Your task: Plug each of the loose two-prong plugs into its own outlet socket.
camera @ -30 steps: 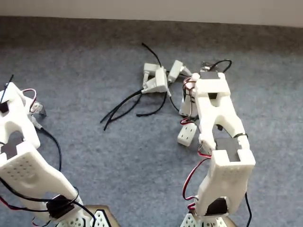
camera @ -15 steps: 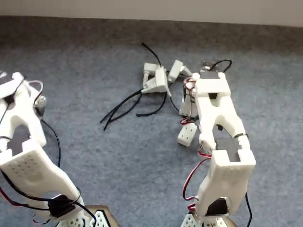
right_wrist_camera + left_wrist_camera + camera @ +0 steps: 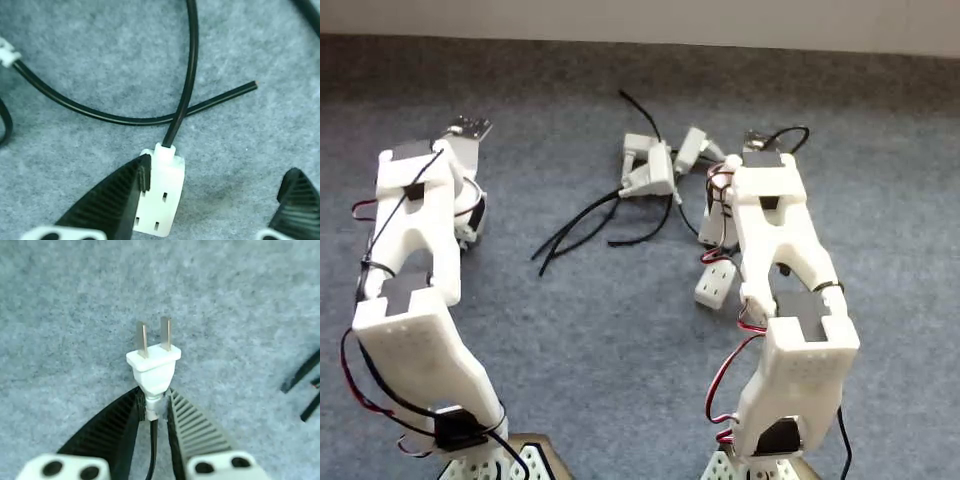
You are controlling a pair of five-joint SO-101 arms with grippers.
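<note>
Left wrist view is showing the left claw (image 3: pixel 153 401) pinching a white two-prong plug (image 3: pixel 153 367) by its narrow neck. The two ribbed black fingers (image 3: pixel 116 427) are closing tight on either side, with only that neck between them. The plug's body is sticking out past the fingertips, both flat metal prongs are pointing away from the camera, and its black lead is running back between the fingers. The grey carpeted counter (image 3: pixel 60 300) is lying beyond; whether the plug is clearing it cannot be told.

Right wrist view is showing the right claw (image 3: pixel 220 170) standing wide open and holding nothing. One finger (image 3: pixel 112 197) is touching the side of a white socket (image 3: pixel 160 197) that is lying flat on the counter with its slots facing up. The other finger is sitting well apart from it. A black cord (image 3: pixel 187 75) is leaving the socket's far end and crossing a second cord (image 3: pixel 100 114), whose cut end is lying just beyond.

High view is adding the overall layout. The left arm (image 3: pixel 415 250) is extending over the left side of the counter, well apart from every socket. The right arm (image 3: pixel 780 250) is stretching toward the middle, covering its own claw from above. The same socket (image 3: pixel 715 283) is lying just beside that arm. Farther out, a bunch of white connectors (image 3: pixel 650 165) is sitting among loose black cords (image 3: pixel 585 225) that are trailing toward the left.
</note>
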